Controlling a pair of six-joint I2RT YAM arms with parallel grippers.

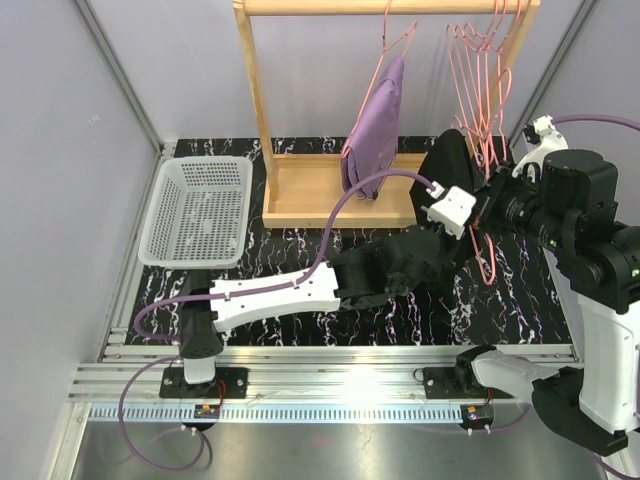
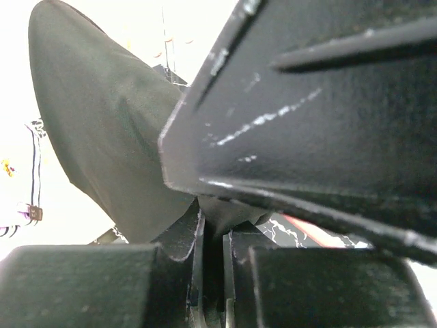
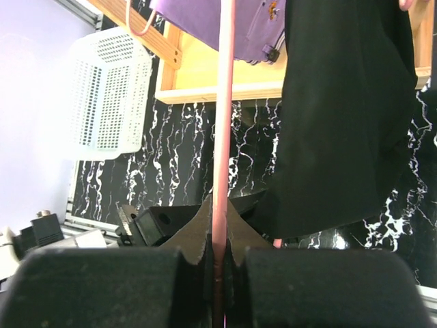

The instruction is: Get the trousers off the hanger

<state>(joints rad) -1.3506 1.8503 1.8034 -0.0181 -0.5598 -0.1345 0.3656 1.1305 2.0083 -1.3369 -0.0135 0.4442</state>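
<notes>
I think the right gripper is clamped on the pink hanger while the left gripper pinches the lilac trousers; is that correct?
Not quite: the left gripper pinches the black trousers, as the left wrist view shows. The lilac trousers hang untouched on the rack. The right gripper is indeed clamped on the pink hanger.

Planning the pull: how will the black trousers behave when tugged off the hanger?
Probably floppy: the black trousers hang in soft folds and bunch where the left gripper pinches them. Likely light thin cloth, so the pink hanger may swing unless the right gripper holds it.
</notes>
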